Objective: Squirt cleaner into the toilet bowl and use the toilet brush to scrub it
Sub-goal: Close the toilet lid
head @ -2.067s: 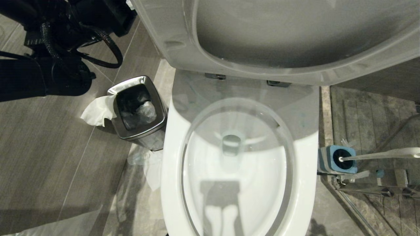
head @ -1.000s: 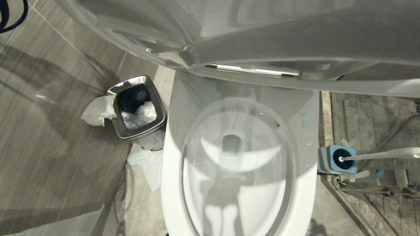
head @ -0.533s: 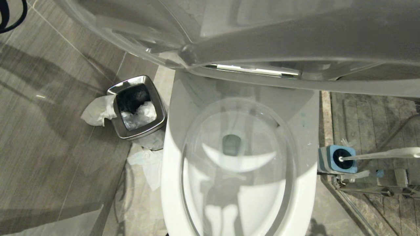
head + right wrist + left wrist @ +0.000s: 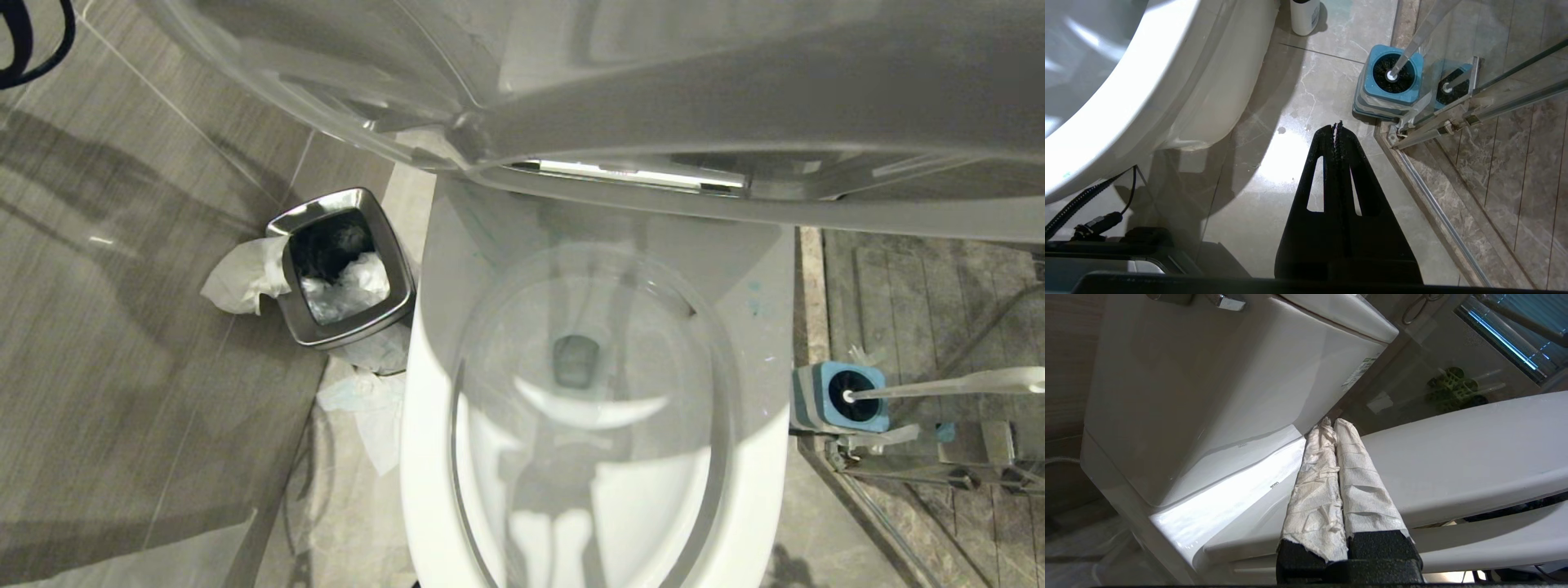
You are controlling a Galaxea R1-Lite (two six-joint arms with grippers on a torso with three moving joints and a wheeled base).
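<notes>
One steel waste bin (image 4: 347,269) with crumpled tissue (image 4: 243,276) is seen on the floor at the left. Beside it the glossy white toilet bowl (image 4: 424,425) fills the middle, its basin shadowed, faint teal specks marked on the rim, and the raised seat (image 4: 653,106) blocking the top of the view. The paper-wrapped left gripper (image 4: 1331,424) is pressed shut against that seat's edge. At the right, the toilet brush (image 4: 939,385) is stood in its blue-topped holder (image 4: 841,398). The right gripper (image 4: 1337,125) is held shut above the floor, empty.
</notes>
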